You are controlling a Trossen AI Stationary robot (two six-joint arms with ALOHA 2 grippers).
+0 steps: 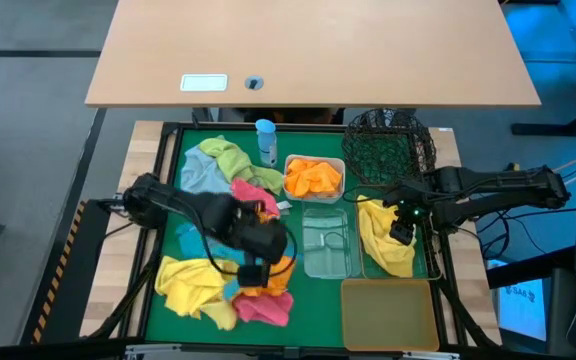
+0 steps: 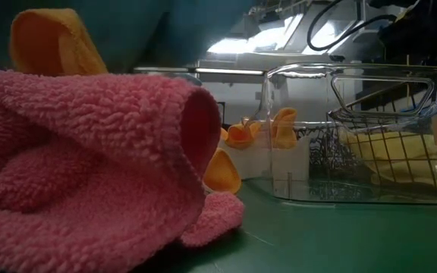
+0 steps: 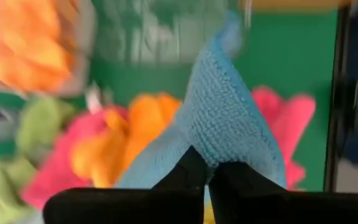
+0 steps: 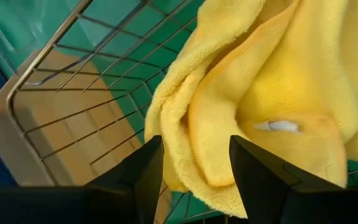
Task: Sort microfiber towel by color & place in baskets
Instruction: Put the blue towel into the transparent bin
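Note:
My left gripper (image 1: 253, 265) is above the towel pile at the mat's near left and is shut on a teal blue towel (image 3: 222, 106). In the high view, only a bit of that towel (image 1: 231, 289) shows beside the gripper. My right gripper (image 1: 403, 228) is open over the rectangular wire basket (image 1: 434, 250). A yellow towel (image 4: 272, 93) lies on the basket's wire floor. A fold of it sits between the open fingers (image 4: 138, 171). Orange towels fill the white tub (image 1: 313, 178). The clear tub (image 1: 326, 240) and amber tub (image 1: 388, 312) hold no towels. My left gripper pinches the teal blue towel between its two fingers at a bunched fold (image 3: 207, 149), coming from above. The cloth runs on from the fingertips toward the pile below. My right gripper's fingers stand on either side of the yellow towel's fold; I cannot tell whether they touch it.
Loose towels lie around the left arm: yellow (image 1: 193, 285), pink (image 1: 268, 308), orange (image 1: 276, 272), light green (image 1: 230, 155), grey-blue (image 1: 200, 175). A blue-capped bottle (image 1: 266, 140) stands at the far edge beside the black round mesh basket (image 1: 388, 145). A pink towel (image 2: 89, 167) fills much of the left half of the low view.

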